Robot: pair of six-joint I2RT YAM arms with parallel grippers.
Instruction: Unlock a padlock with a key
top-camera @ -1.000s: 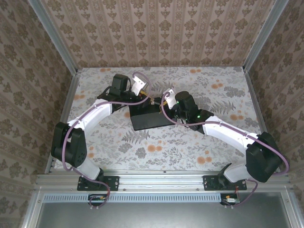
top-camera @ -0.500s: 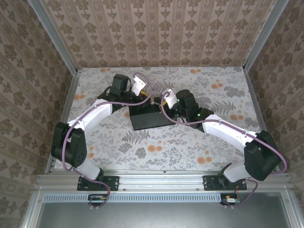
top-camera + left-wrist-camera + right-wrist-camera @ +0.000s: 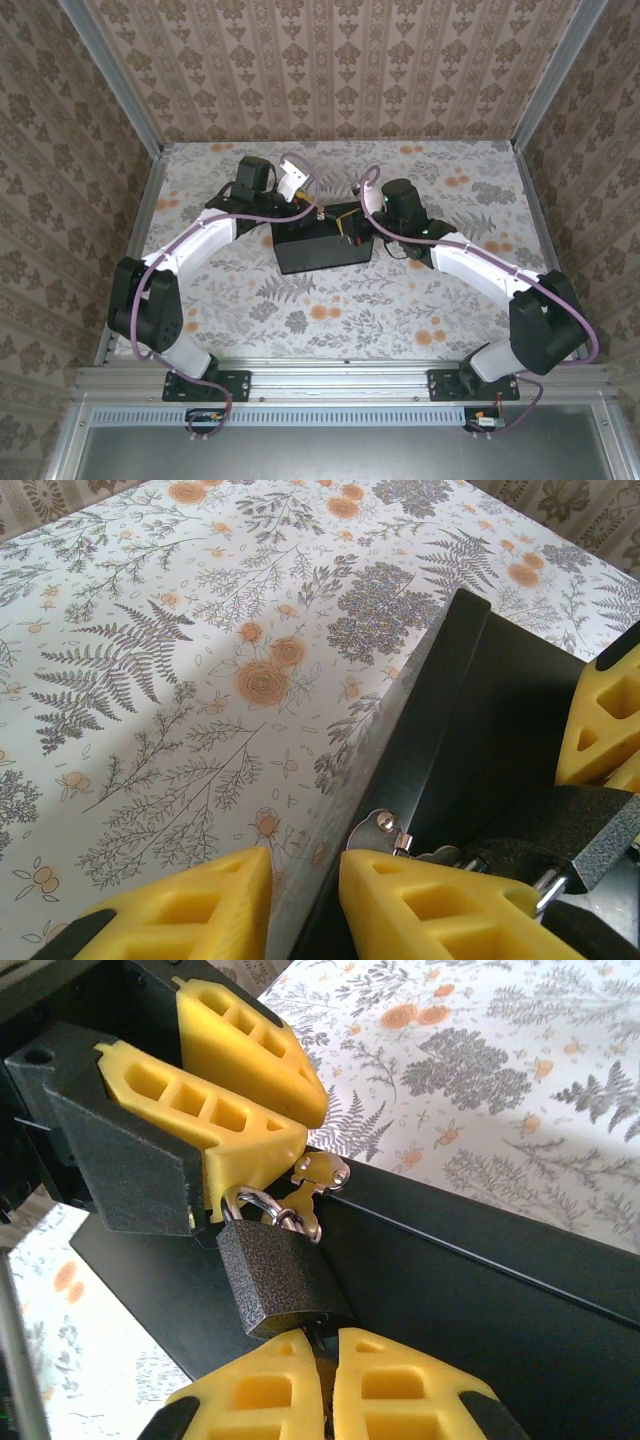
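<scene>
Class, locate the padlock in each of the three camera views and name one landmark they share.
Top external: the padlock sits tiny at the middle of the black box's far edge.
Left wrist: its grey textured body at lower right, cut by the frame edge.
Right wrist: it hangs centre frame, below the silver hasp.
Shared landmark: the black box.

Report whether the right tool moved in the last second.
Yes. Against the black box, the right tool swung its wrist end toward the far wall, tips staying by the padlock.
</scene>
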